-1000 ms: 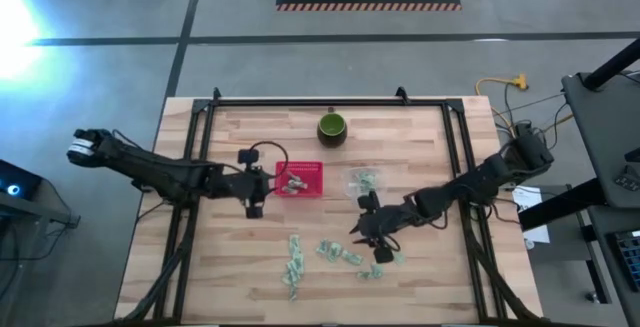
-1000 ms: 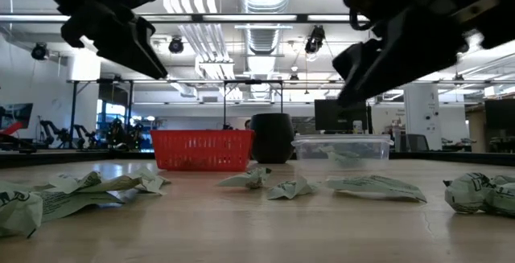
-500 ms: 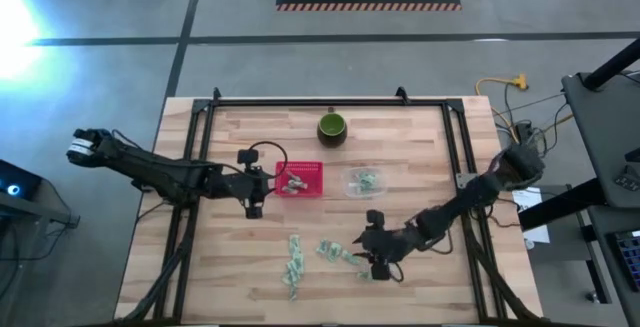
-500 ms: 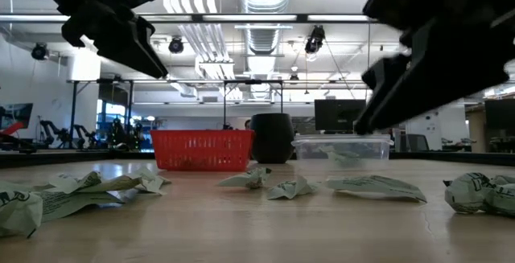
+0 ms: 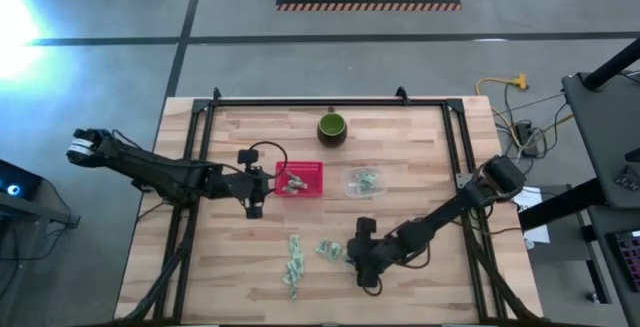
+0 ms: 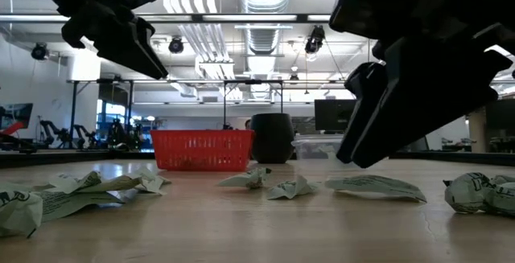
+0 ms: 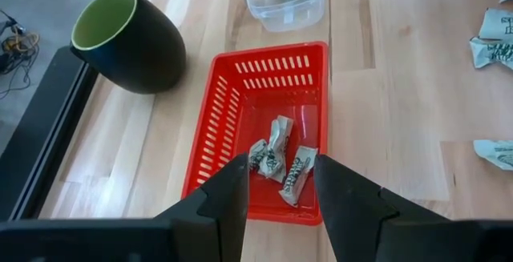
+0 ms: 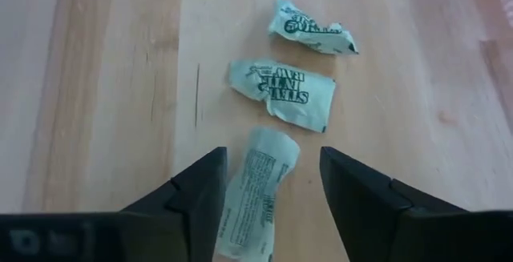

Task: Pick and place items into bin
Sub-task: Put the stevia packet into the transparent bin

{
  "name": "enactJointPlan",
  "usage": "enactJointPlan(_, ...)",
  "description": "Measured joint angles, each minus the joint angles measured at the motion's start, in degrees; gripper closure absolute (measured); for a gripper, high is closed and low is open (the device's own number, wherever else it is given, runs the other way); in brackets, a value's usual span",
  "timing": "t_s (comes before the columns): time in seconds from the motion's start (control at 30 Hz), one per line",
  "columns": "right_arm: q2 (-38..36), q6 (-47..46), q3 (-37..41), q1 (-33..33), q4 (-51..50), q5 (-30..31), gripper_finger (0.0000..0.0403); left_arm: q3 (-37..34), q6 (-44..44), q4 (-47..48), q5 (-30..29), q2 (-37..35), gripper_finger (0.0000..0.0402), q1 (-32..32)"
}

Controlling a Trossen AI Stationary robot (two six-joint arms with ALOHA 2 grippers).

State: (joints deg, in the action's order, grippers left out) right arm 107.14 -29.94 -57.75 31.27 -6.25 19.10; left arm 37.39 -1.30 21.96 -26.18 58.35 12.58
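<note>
Seen from above, the wooden table [image 5: 420, 147] carries a red basket [image 5: 300, 178] near its centre, a dark green cup [image 5: 332, 126] beyond it, and a clear tub [image 5: 364, 182] to the basket's right. The left gripper [image 5: 255, 207] hangs just beside the basket's left edge. The right gripper [image 5: 364, 275] reaches low over the front of the table, among loose green-and-white packets [image 5: 293, 265] scattered there. From table height, the basket stands next to the cup at the back, crumpled packets lie across the front, and both dark arms loom overhead. Through the left wrist camera, the left gripper's fingers [image 7: 232, 194] are spread apart and empty above the basket's near rim; three packets [image 7: 280, 158] lie on the basket floor, and the tub holds a few more. Through the right wrist camera, the right gripper's fingers [image 8: 200, 186] are spread wide on either side of one packet [image 8: 260, 186] lying flat on the wood, not yet touching it, with two further packets just beyond.
</note>
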Motion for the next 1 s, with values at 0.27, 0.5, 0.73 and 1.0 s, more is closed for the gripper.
enactJointPlan(0.27, 3.56, -1.54, -1.77, -0.02, -2.40, -3.31, 0.0208, -0.26, 0.02, -0.07, -0.02, 0.00, 0.0274, 0.00)
enactJointPlan(0.5, 4.74, -1.19, -4.89, -0.02, -7.50, -2.91, 0.0210, -0.26, 0.01, -0.49, -0.02, 0.00, 0.0274, -0.02)
enactJointPlan(0.73, 4.78, 0.65, -5.49, 0.02, -8.31, -2.87, 0.0257, -0.26, 0.02, -0.46, -0.02, 0.00, 0.0274, -0.02)
enactJointPlan(1.0, 4.78, 2.09, -5.26, 0.02, -8.34, -2.73, 0.0326, -0.26, 0.02, -0.46, 0.00, 0.00, 0.0274, 0.00)
